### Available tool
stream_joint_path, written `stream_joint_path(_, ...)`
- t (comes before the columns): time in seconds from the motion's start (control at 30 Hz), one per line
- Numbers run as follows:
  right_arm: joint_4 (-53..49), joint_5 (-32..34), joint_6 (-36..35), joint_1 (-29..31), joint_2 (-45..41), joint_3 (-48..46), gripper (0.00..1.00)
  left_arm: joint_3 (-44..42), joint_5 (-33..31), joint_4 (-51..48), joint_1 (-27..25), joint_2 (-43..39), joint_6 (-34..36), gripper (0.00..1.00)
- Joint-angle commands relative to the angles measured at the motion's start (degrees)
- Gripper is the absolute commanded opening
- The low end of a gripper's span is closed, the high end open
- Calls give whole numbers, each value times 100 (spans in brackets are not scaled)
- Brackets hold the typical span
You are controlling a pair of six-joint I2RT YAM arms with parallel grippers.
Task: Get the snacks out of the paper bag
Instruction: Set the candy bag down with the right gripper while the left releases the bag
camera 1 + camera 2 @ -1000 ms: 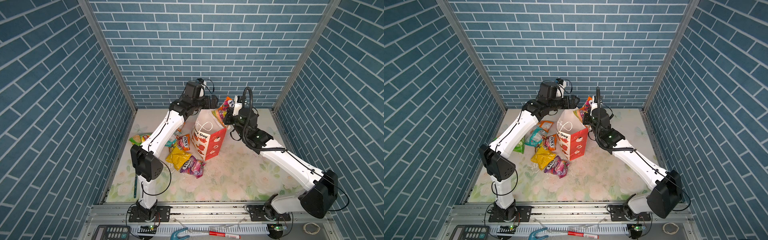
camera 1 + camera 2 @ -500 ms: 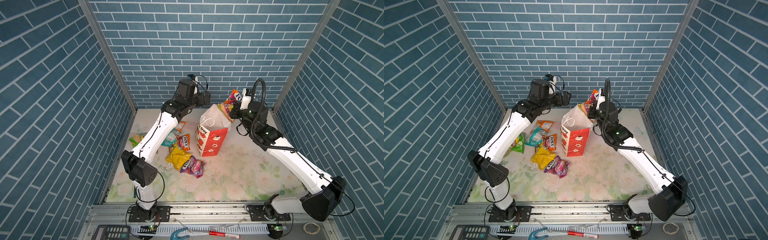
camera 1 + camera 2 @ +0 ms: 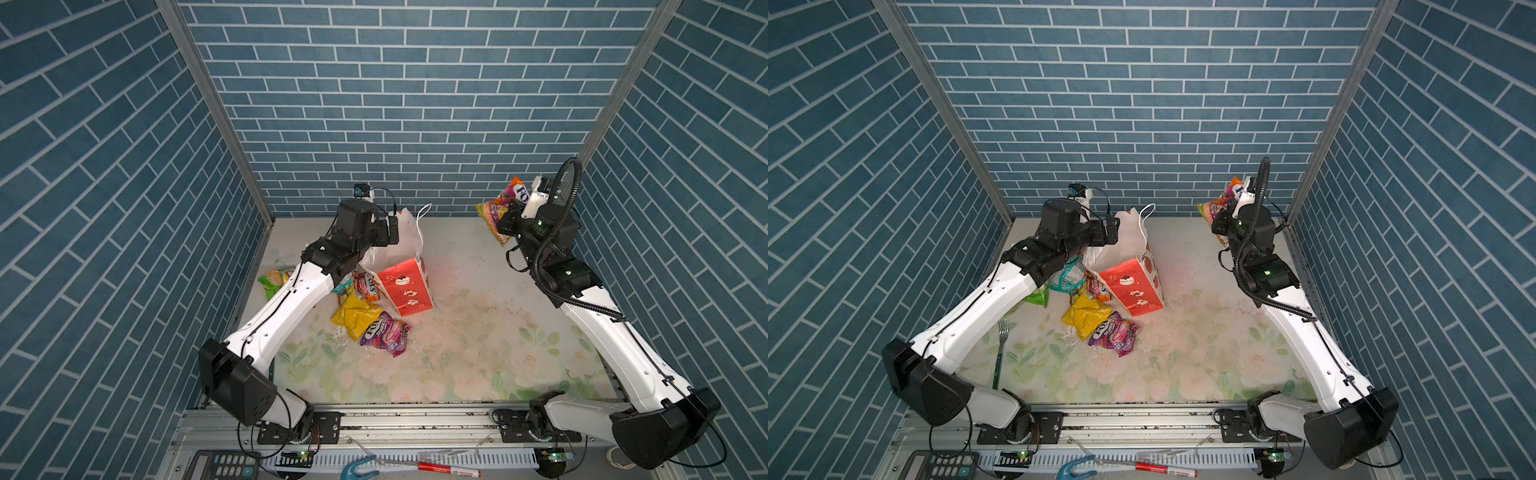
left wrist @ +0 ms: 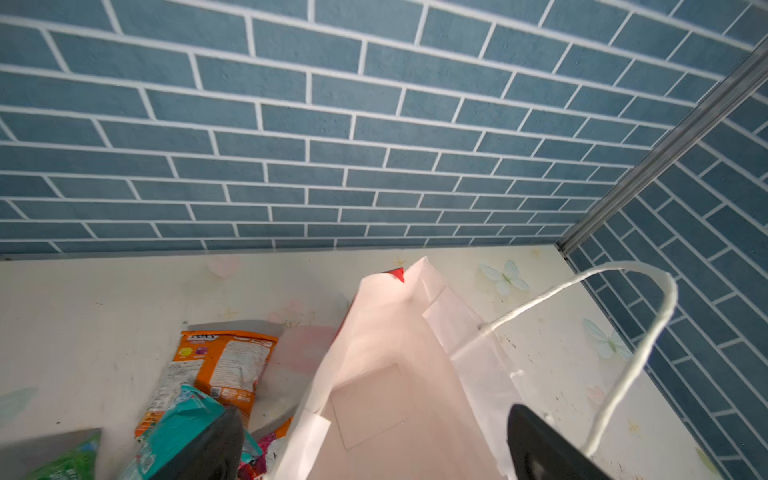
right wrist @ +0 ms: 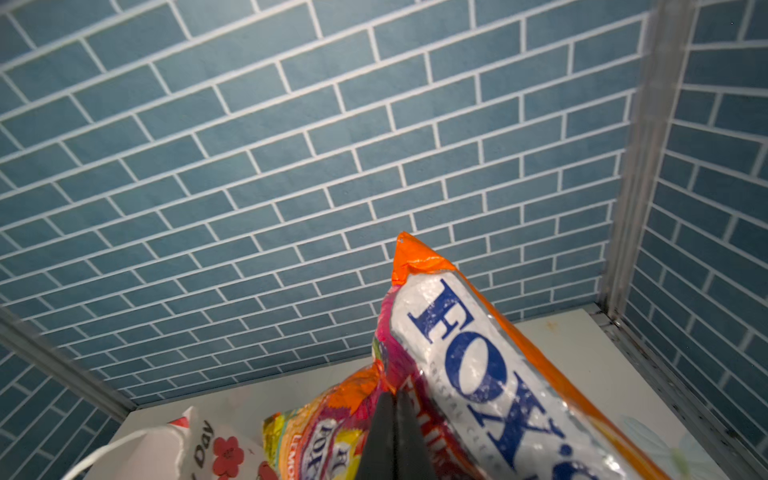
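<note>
Right gripper [image 5: 392,401]: jaws pressed together, clamped on the orange FOX'S bag [image 5: 490,361]. We find it lifted clear of the table [image 3: 478,345], at the upper right of both top views, near the back right corner of the walls. A yellow-green FOX'S bag [image 5: 316,440] hangs tight against the orange one at the jaws. We cannot tell whether it is pinched too or only lies alongside.

Left gripper [image 4: 374,411]: spread wide, grasping nothing. It hovers at the mouth of the paper bag [image 4: 395,353], with one of its fingers [image 4: 208,444] over the loose packets and the other by the string handle [image 4: 636,332]. Looking in, we note white paper walls and floor.

The paper bag [image 3: 405,286] stands left of centre in both top views. Its red panel faces the camera and its top leans back toward the left arm. It is well apart from the right gripper.

Snacks on the table, all left of or below the paper bag in the top views:
- The yellow packet [image 3: 357,313] lies just beside the bag's base.
- The purple FOX'S bag [image 3: 384,334] overlaps the yellow packet's lower right edge.
- The teal packet [image 3: 1069,278] and the orange-white packet [image 4: 226,365] sit under the left arm's wrist.
- The green chip bag [image 3: 274,280] lies furthest left, partly hidden by the arm.

A fork [image 3: 1000,353] lies lower left, apart from the packets.
</note>
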Motion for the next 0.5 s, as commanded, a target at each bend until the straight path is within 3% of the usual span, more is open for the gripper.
stream_joint_path(0.0, 39, -101, 573, -198, -35, -601, 0, -292, -430, 653, 60, -592, 204, 99)
stream_joint_path(0.2, 389, -617, 1262, -573, 353, -1661, 0, -973, -824, 646, 300, -1185, 271, 99)
stream_joint_path(0.47, 777, -1107, 1362, -777, 1354, -1857, 0, -2541, -1217, 1251, 703, -1814, 23, 100)
